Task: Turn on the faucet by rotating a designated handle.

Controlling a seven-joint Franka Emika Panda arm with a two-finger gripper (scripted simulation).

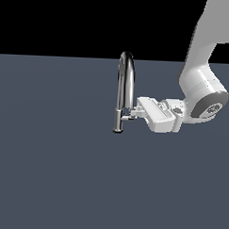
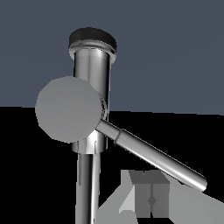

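On grey floor, handle lies just beside jaws.

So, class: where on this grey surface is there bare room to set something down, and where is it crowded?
Bare surface spreads from the faucet toward the exterior view's left and across the foreground. It is crowded on the faucet's right, where the gripper sits at the handle.

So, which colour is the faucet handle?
Shiny chrome silver, the handle; the wrist view shows it best.
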